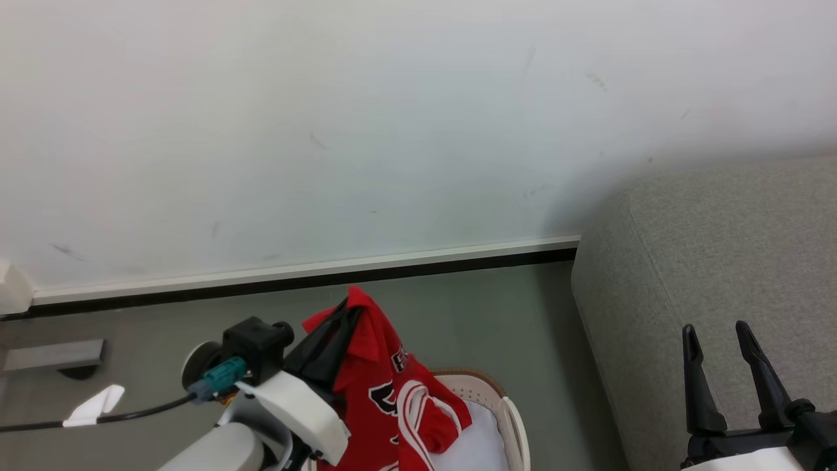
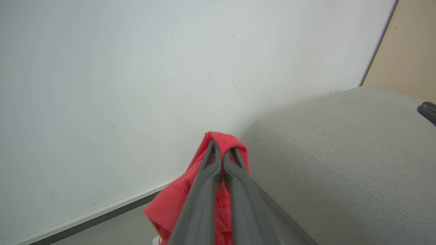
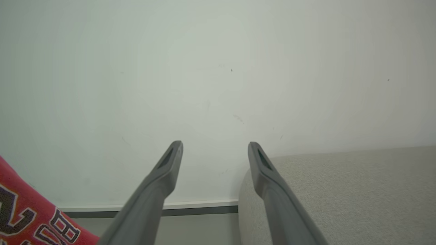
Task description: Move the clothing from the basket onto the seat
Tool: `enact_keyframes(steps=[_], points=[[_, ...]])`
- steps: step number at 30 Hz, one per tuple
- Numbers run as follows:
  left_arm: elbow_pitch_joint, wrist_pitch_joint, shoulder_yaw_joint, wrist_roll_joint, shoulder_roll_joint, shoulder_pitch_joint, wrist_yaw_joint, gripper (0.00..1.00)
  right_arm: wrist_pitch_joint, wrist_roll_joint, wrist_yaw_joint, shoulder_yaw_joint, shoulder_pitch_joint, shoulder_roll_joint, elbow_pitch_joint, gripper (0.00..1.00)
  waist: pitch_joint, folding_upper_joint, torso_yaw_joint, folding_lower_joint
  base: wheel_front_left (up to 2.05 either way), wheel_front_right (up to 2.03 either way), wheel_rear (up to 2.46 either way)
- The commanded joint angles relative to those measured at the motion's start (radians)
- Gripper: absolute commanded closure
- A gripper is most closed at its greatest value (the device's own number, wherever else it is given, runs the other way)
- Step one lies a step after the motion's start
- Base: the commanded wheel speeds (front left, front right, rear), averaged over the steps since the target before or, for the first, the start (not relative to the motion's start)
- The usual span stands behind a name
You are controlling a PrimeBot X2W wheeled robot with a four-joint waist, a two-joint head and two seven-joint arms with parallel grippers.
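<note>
My left gripper (image 1: 345, 313) is shut on the top of a piece of red clothing (image 1: 382, 392) with white trim and dark lettering, holding it up over the basket (image 1: 507, 409), whose cream wall and brown rim show at the bottom of the head view. From the left wrist, the red clothing (image 2: 218, 170) wraps around the left gripper (image 2: 223, 148). The grey seat (image 1: 719, 261) lies to the right. My right gripper (image 1: 716, 333) stands open over the seat's front. In the right wrist view the right gripper (image 3: 215, 146) holds nothing, with the seat (image 3: 340, 190) at the right and the clothing (image 3: 30, 214) at the lower left.
A white wall (image 1: 327, 131) with a pale baseboard (image 1: 294, 271) runs behind the basket and seat. Grey floor (image 1: 490, 314) separates them. A dark cable (image 1: 98, 418) and a white scrap (image 1: 95, 405) lie at the left. Something white (image 1: 477, 438) lies inside the basket.
</note>
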Motion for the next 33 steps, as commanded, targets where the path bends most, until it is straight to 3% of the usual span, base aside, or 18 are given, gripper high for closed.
enact_keyframes(steps=[1,12,16,25,33], points=[[-0.024,0.007,0.006,-0.005,0.015,0.014,0.009,1.00,0.001,-0.012,-0.002,-0.002,0.016,-0.004,-0.002,0.00,-0.005,0.0000,-0.004,0.0003,0.00,0.00,0.00],[-0.160,0.047,0.018,-0.003,0.058,0.011,0.047,1.00,0.001,-0.016,-0.002,0.080,0.000,-0.003,-0.025,0.00,-0.012,0.0000,-0.005,0.0003,0.00,0.00,0.00],[-0.203,0.059,0.012,0.002,0.058,0.000,0.050,1.00,0.001,-0.001,-0.002,0.189,-0.028,-0.021,-0.036,0.00,-0.013,0.0000,-0.004,0.0003,0.00,0.00,0.00],[-0.264,0.099,-0.025,0.022,0.016,-0.051,0.038,1.00,0.001,0.072,-0.002,0.504,-0.163,-0.123,-0.016,0.00,-0.012,0.0000,0.006,0.0003,0.00,0.00,0.00],[-0.274,0.120,-0.070,0.042,-0.041,-0.096,0.019,1.00,0.001,0.109,-0.002,0.640,-0.282,-0.124,0.039,0.00,-0.014,0.0000,0.019,0.0003,0.00,0.00,0.00]])
